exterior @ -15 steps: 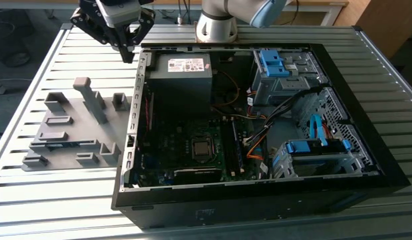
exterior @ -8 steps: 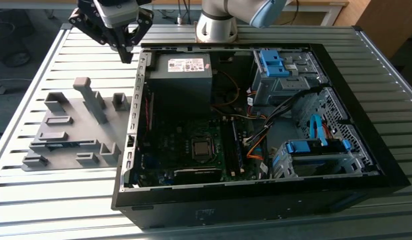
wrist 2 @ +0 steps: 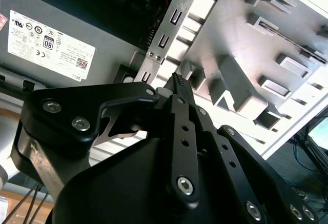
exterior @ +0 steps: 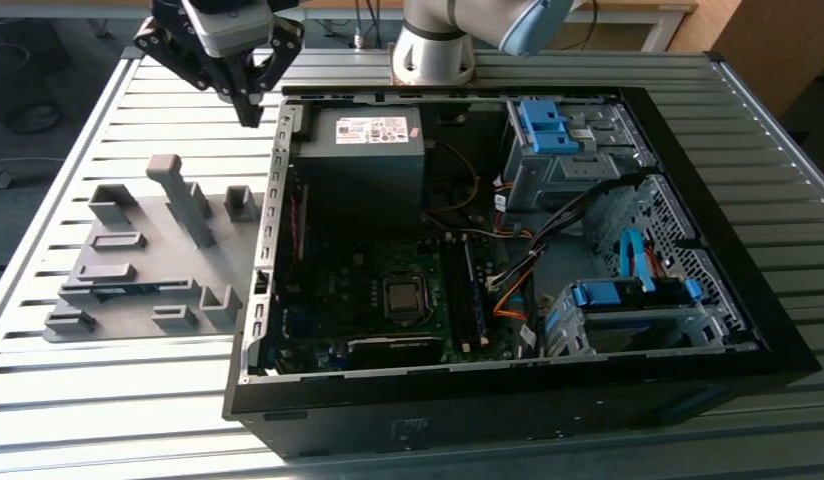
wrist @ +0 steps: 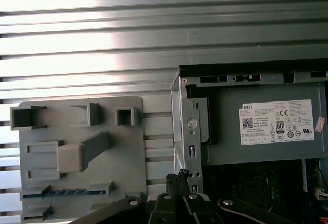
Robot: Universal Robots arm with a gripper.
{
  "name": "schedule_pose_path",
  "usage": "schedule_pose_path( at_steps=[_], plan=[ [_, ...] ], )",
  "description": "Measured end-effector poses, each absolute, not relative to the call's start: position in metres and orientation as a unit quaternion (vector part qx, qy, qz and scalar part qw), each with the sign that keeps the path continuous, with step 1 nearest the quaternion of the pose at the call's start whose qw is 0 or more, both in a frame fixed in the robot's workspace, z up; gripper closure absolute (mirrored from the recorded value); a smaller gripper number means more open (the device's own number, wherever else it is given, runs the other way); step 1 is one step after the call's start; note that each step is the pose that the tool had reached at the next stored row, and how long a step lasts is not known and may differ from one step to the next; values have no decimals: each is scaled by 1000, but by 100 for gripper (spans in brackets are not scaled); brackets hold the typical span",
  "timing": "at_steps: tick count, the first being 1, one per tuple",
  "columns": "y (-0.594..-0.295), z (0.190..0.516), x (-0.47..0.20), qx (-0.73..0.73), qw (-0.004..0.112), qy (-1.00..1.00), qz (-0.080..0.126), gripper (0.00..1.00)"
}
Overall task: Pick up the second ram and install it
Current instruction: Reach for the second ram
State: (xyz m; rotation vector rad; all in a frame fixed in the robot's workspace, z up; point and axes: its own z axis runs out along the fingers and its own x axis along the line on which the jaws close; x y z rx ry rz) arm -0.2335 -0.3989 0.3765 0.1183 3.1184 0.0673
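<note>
Gripper [exterior: 249, 112] hovering upper left, exterior view, fingers pinched together, empty. Ram [exterior: 132, 290] sitting edge-up in fixture [exterior: 159, 265] slot, probably for easy grasping.

The power supply [wrist: 256, 131] sits in a corner of the case [wrist: 185, 106], its pale label [wrist: 277, 121] facing up. Just beyond the case wall from it, a grey fixture [wrist: 133, 147] lies on the slatted table [wrist: 102, 29]. The ram [wrist: 66, 193] rests in a fixture slot, well apart from the supply. The gripper [wrist: 179, 175] hangs over the wall between supply and fixture, fingertips together, empty.
</note>
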Motion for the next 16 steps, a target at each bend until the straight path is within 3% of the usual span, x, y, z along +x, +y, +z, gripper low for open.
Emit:
schedule_pose_path(
  at_steps=[16],
  plan=[
    [-399,375,-240,38,10,999,22,89]
  ],
)
